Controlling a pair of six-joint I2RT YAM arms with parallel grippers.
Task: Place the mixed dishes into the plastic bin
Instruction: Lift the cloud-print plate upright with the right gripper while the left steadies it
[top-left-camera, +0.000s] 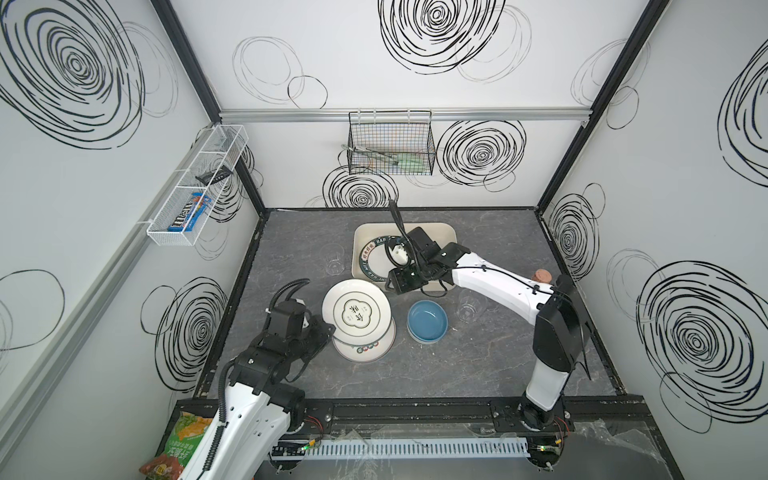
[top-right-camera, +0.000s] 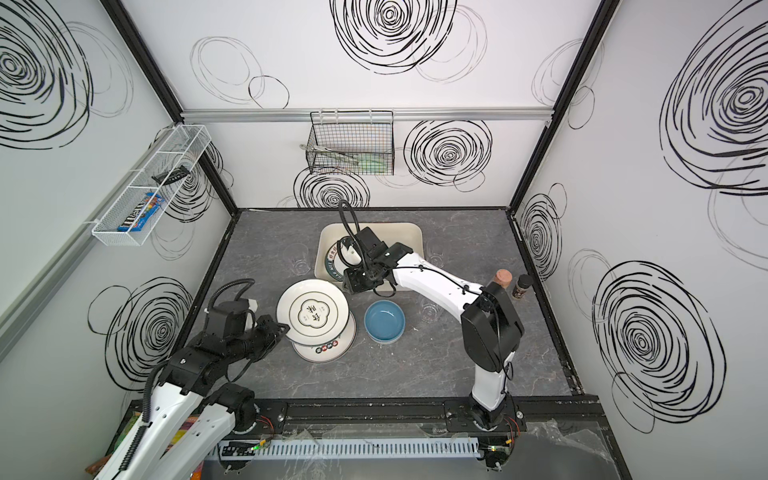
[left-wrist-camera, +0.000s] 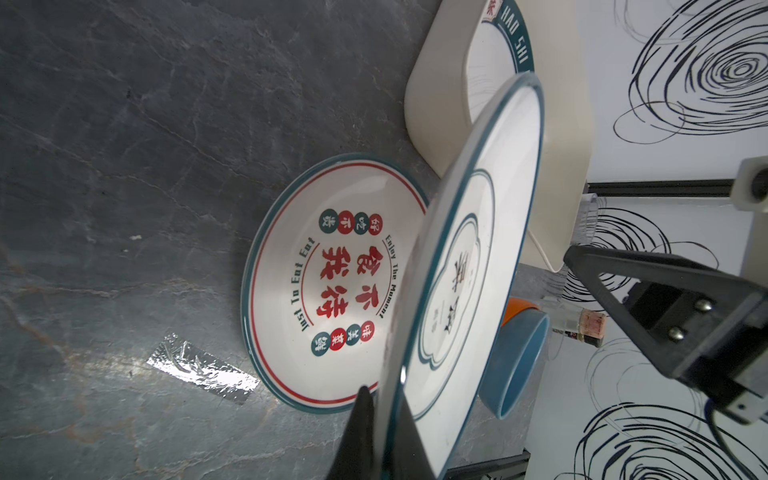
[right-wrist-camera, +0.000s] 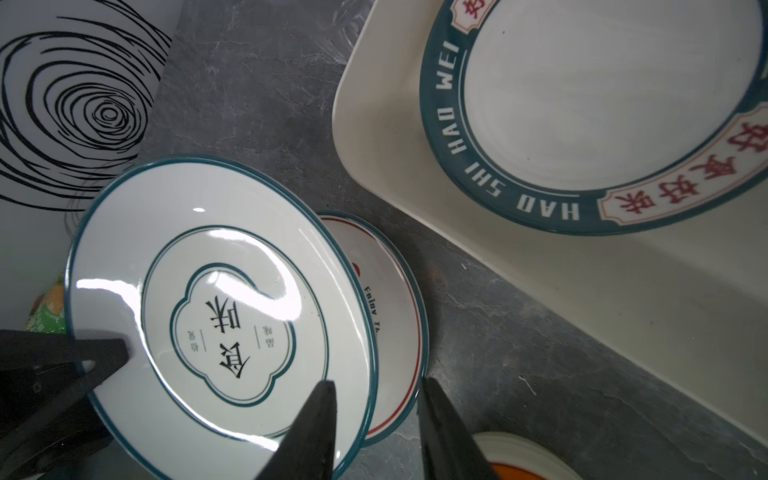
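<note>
Plates dominate both top views. The left hand (top-left-camera: 328, 330) is clamped on the rim of a teal-lined plate (top-left-camera: 357, 311), which it holds above a red-character plate (top-left-camera: 363, 351) that lies flat on the table (top-left-camera: 478, 365). A blue bowl (top-left-camera: 427, 321) sits just beside these plates, with a clear cup (top-left-camera: 469, 307) near its other side. Farther back stands the plastic bin (top-left-camera: 440, 230), and a green-rimmed plate (top-left-camera: 370, 259) lies inside it. The right hand (top-left-camera: 395, 286) hangs over the bin's near edge, between the bin and the blue bowl

From the left wrist, two black fingers pinch the teal-lined plate (left-wrist-camera: 469, 270) at its rim; the plate is tilted edge-on over the red-character plate (left-wrist-camera: 332, 282). The blue bowl (left-wrist-camera: 519, 365) is nested in an orange bowl (left-wrist-camera: 515, 309), and the plastic bin (left-wrist-camera: 432, 104) shows beyond them

From the right wrist, the right hand (right-wrist-camera: 380, 424) has its jaws apart with nothing gripped between them. The left hand (right-wrist-camera: 75, 361) pinches the teal-lined plate (right-wrist-camera: 232, 316), which overlaps the red-character plate (right-wrist-camera: 395, 316). The green-rimmed plate (right-wrist-camera: 582, 104) rests inside the plastic bin (right-wrist-camera: 582, 291)
</note>
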